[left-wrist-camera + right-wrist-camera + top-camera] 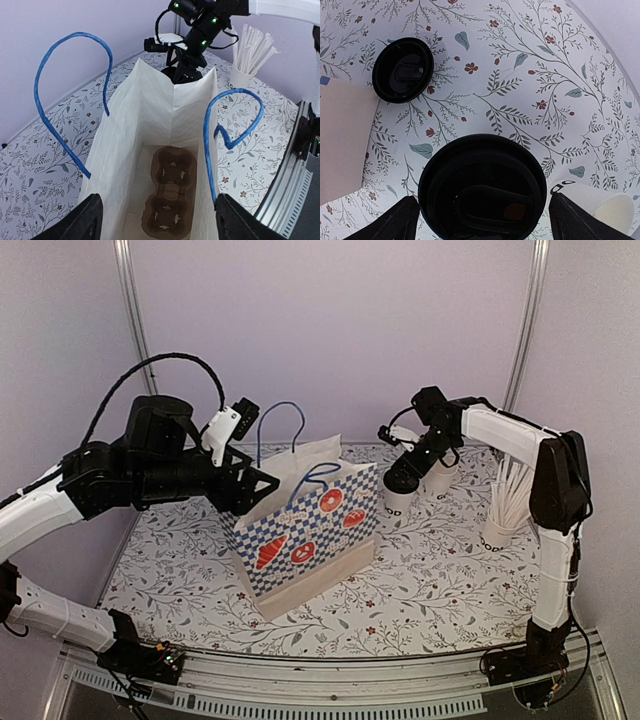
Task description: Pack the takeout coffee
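**Right of the bag: coffee under the right gripper, not yet packed**

Beside the checkered paper bag, on its right, the takeout coffee stands upright on the floral tablecloth. Black lid on, dark lettering on its side. Right gripper hangs directly over it, pointing down. The wrist view shows the lid filling the gap, one finger on each side, close to the rim. Pinching the cup or only flanking it: can't tell. Cup base looks to be on the table.

Left gripper sits at the bag's left end, at the mouth, fingers spread wide, gripping nothing I can see. It may be bracing the bag open, unclear. Its camera looks down into the bag: brown cardboard cup carrier flat on the bottom, wells vacant.

Key relation: from the robot's side the bag lies left of the cup, just beside it, and its rim is higher than the lid. The cup's long axis is vertical. Right arm is clearly nearer; left arm is across the bag.

Judgement: this is the grasp step, packing not done. Next calls for a lift above the rim, a shift left, then lowering into a carrier well, cup kept upright and clear of the blue handles.

Unlidded twin cup is just right of the coffee, and the cup of white sticks is further right. Second black lid shows by the bag's corner in the right wrist view; can't tell what's under it.
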Robot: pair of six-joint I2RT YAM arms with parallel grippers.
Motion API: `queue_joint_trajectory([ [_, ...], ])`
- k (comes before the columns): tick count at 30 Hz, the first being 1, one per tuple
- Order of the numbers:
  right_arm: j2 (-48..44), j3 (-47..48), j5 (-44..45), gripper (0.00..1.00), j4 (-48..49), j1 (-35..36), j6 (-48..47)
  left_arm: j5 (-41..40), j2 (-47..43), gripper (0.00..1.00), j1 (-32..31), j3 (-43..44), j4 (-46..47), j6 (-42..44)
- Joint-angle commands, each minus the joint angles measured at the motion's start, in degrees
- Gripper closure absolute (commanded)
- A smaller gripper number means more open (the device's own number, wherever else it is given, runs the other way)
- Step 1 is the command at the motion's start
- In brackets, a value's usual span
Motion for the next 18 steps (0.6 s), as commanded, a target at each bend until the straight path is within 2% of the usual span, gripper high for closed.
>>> queue_joint_trajectory([
  [1,1.2,1.32,-0.58,0.08,-1.29,-0.25,0.43,0.8,-1.02,0.2,0.98,-1.0,1.59,-0.26],
  [12,1.68,1.06,0.03,0.19,-1.07,-0.24,0.61,0.8,-2.39,0.2,1.09,-2.1,2.03,-0.93],
  [18,-1.99,-0.57,-2.11,0.28,-1.75,-0.19,0.72,0.12,-3.37,0.2,1.08,-2.06,1.9,-1.17],
])
